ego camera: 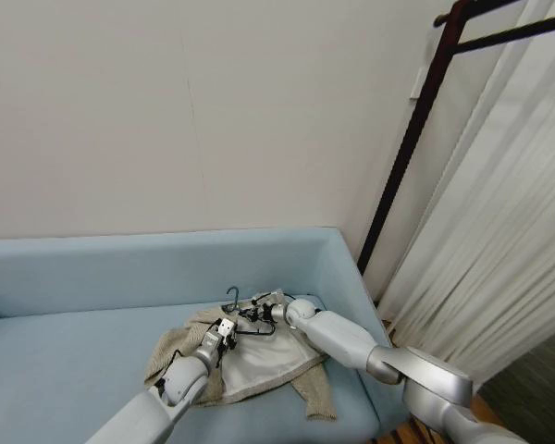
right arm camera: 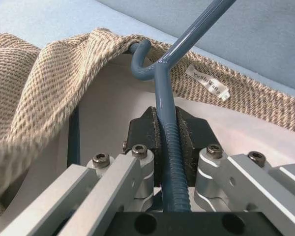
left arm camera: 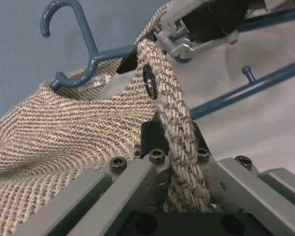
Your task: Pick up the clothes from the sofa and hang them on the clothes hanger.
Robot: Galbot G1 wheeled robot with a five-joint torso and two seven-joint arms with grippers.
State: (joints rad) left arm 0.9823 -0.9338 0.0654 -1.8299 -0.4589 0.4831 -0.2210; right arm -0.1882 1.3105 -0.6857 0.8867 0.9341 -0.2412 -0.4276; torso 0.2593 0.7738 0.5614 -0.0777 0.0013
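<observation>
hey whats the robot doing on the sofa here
The robot is working on a knit cardigan lying on the light blue sofa. Its left gripper is shut on the cardigan's braided edge, and its right gripper is shut on the blue hanger at the collar. The dark clothes rack stands beside the sofa.

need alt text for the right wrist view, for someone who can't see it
The right claw is shut on the ribbed bar of a blue hanger, seen close up from the wrist. The collar of a beige knit garment, with a white lining and a neck label, lies around the hanger, on the light blue sofa.
</observation>
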